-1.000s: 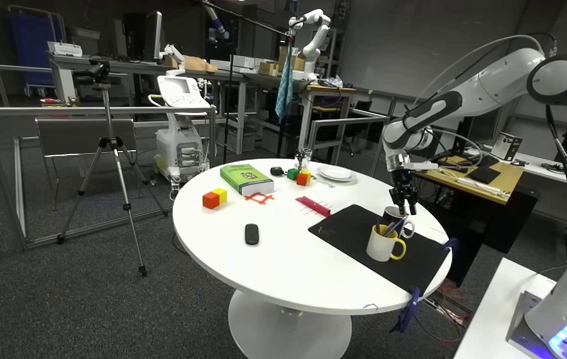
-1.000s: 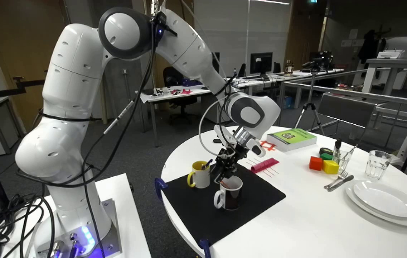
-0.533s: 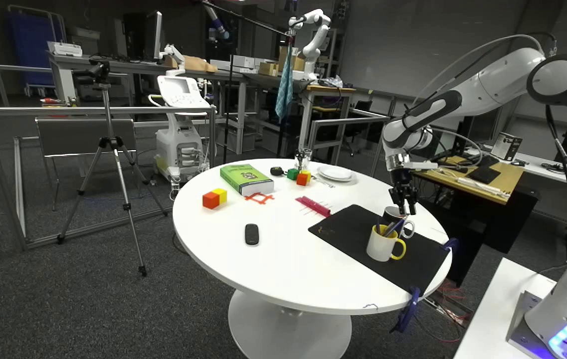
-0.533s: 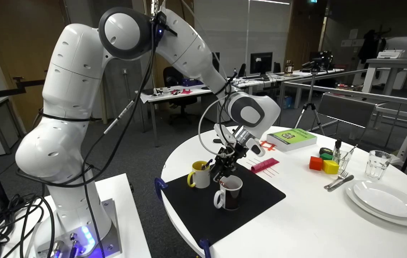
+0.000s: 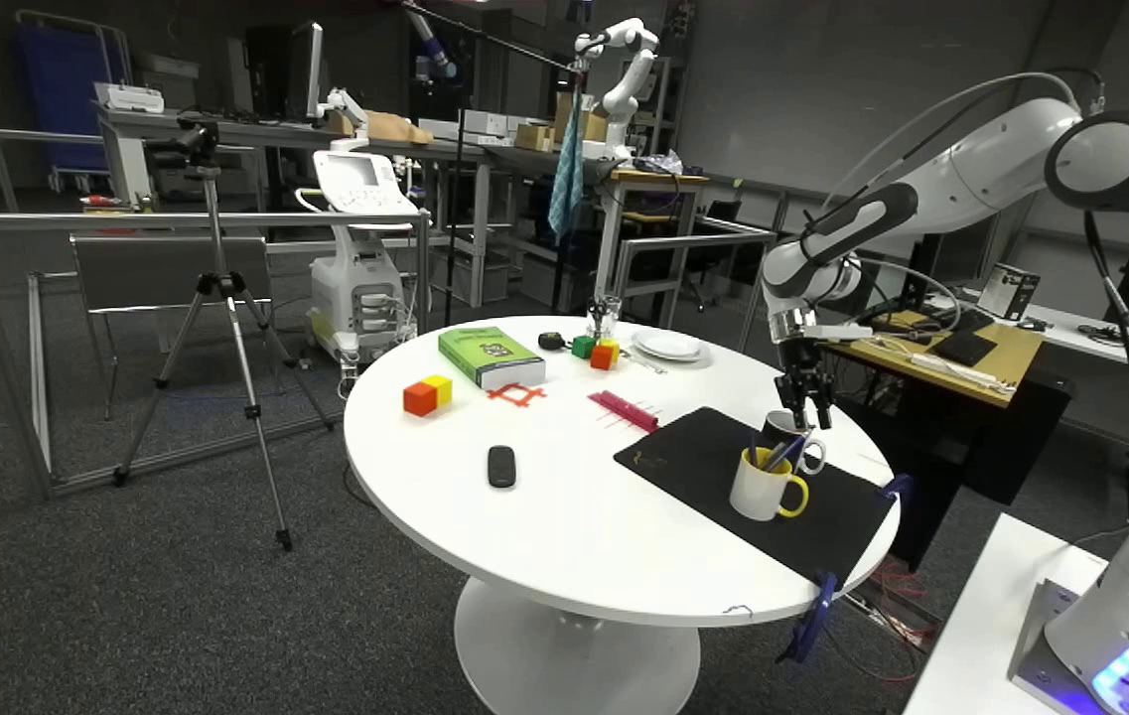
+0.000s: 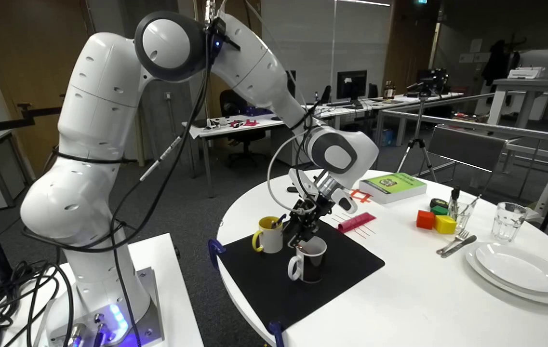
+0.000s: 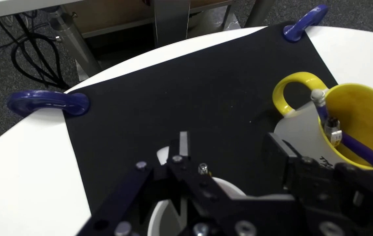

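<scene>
As the mug [image 6: 314, 267] stands upright, handle [image 6: 290, 271] points robotward.

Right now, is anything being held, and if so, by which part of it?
Nothing is held: in the wrist view, the fingers stand apart, with the black mat showing between them.

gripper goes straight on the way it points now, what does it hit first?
Probably the white-handled mug just below the open gripper, or the pen-like item sticking up in it; depth is too unclear to say which. Past that lies the black mat.
</scene>
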`<control>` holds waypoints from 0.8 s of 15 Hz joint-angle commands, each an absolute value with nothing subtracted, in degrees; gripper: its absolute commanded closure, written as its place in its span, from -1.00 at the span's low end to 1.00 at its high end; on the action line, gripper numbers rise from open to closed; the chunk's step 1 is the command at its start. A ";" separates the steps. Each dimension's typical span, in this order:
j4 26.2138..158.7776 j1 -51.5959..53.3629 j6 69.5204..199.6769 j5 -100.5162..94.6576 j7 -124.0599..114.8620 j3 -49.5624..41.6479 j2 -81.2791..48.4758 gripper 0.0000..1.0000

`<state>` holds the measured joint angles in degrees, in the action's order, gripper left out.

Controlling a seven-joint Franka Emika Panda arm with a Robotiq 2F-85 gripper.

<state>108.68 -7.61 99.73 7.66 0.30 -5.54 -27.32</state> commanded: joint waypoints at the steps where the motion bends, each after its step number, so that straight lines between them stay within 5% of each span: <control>1: 106.24 -8.49 97.71 8.16 0.42 -5.60 -28.70 -0.20; 6: 105.40 -8.69 98.03 8.48 0.37 -5.72 -29.66 0.16; 12: 104.38 -8.77 98.45 8.63 0.19 -5.64 -30.65 0.08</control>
<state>106.37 -7.86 99.73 7.66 0.30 -5.97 -29.76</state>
